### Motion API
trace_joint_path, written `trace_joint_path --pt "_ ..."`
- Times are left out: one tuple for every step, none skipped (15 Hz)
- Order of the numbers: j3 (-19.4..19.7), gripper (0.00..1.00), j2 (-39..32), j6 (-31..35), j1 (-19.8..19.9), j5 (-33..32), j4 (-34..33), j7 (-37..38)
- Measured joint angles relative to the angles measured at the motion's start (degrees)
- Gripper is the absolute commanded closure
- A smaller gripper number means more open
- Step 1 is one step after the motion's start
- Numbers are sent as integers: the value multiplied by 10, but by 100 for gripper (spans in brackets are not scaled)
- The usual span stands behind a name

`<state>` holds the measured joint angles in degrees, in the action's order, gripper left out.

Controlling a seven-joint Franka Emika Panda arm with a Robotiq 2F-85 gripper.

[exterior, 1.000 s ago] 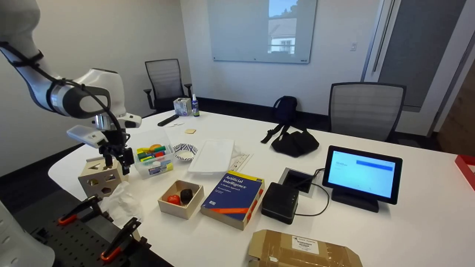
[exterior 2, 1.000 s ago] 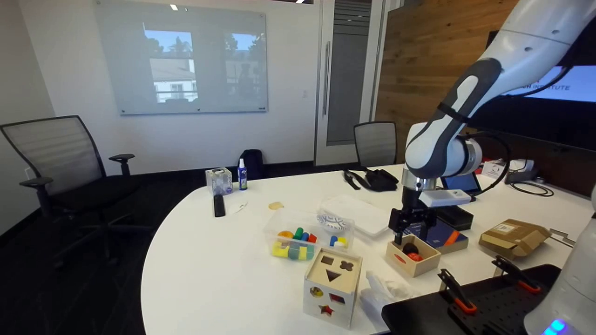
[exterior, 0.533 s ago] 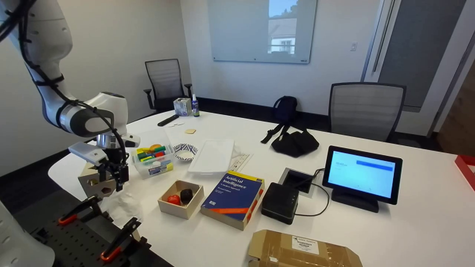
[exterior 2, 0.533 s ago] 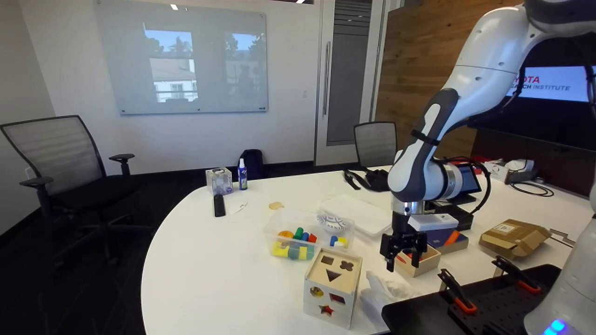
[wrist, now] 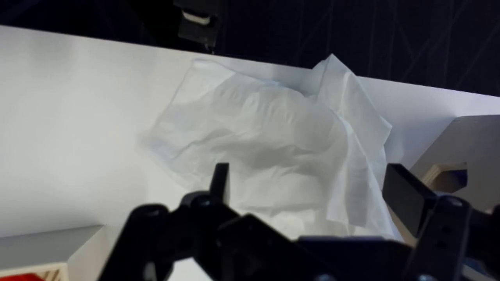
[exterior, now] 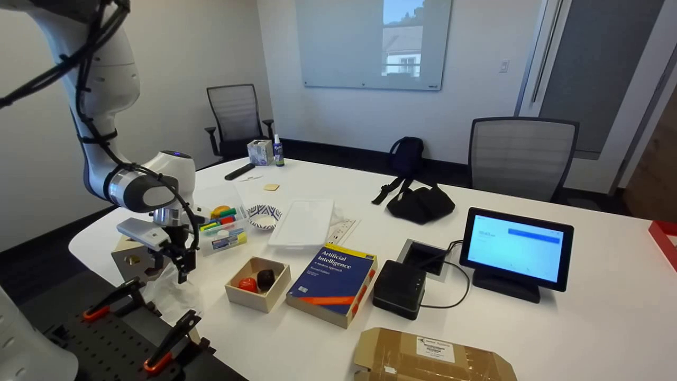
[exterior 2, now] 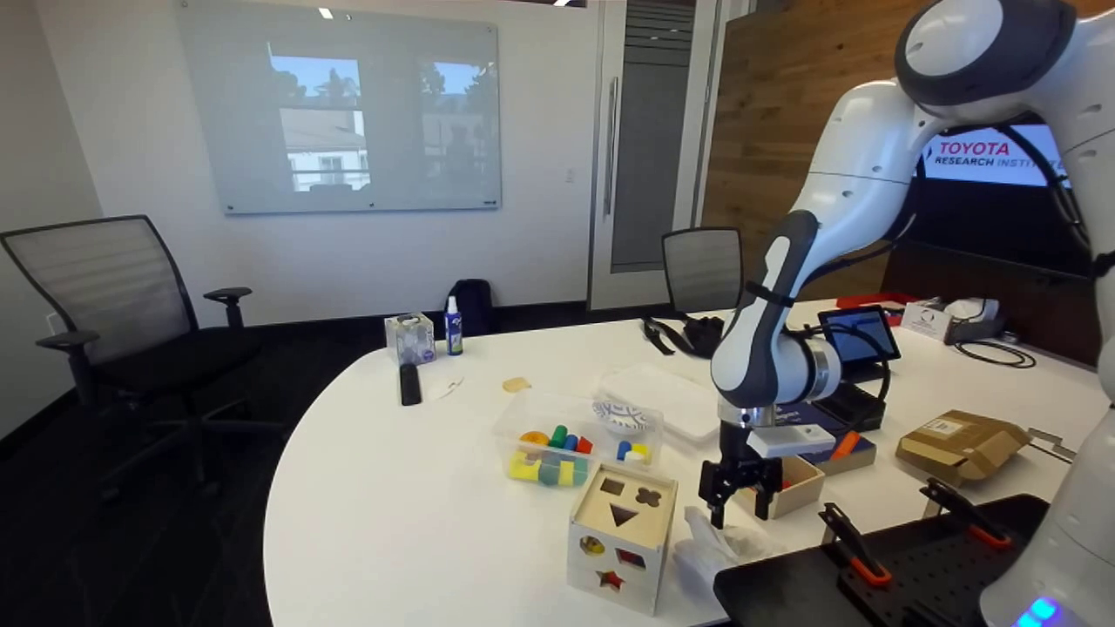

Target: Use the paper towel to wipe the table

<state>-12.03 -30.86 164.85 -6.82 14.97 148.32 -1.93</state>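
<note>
The paper towel (exterior: 177, 302) is a crumpled white wad on the white table (exterior: 608, 328), near the table edge by the robot's base. It also shows beside the wooden shape box in an exterior view (exterior 2: 707, 557). In the wrist view the towel (wrist: 273, 136) spreads out below and between the fingers. My gripper (wrist: 306, 183) is open and empty, with its fingers wide apart. In both exterior views the gripper (exterior: 168, 275) (exterior 2: 740, 518) points down just above the towel. Whether a fingertip touches the towel cannot be told.
The wooden shape box (exterior 2: 623, 540) stands close to the towel on one side. A small wooden tray (exterior: 258, 286) with a red and a black piece is on the other side. Black clamps (exterior: 174, 338) hold the base plate nearby. A clear bin (exterior 2: 557, 435) holds coloured blocks.
The arm has come almost straight down, bringing the gripper from higher up to just over the towel. The gripper stays open. The objects on the table have not moved.
</note>
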Motion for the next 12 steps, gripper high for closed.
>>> trace_joint_path --pt "0 0 -15 9 1 -5 -9 0" --pt "0 0 -30 17 1 -10 -17 0" --pt "0 0 -44 26 1 -14 -26 1" --pt "0 0 -58 35 1 -19 -35 1" --pt "0 9 -72 41 1 -24 -43 1" --pt "0 26 -84 45 1 -30 -52 2" --pt "0 32 -96 47 1 -35 -60 3" --pt "0 41 -106 48 0 -38 -68 4" --pt "0 49 -115 50 0 -42 -74 5" --pt "0 58 -122 50 -1 -46 -80 10" --pt "0 65 -129 51 -1 -50 -84 13" --pt "0 73 -134 51 -2 -52 -88 14"
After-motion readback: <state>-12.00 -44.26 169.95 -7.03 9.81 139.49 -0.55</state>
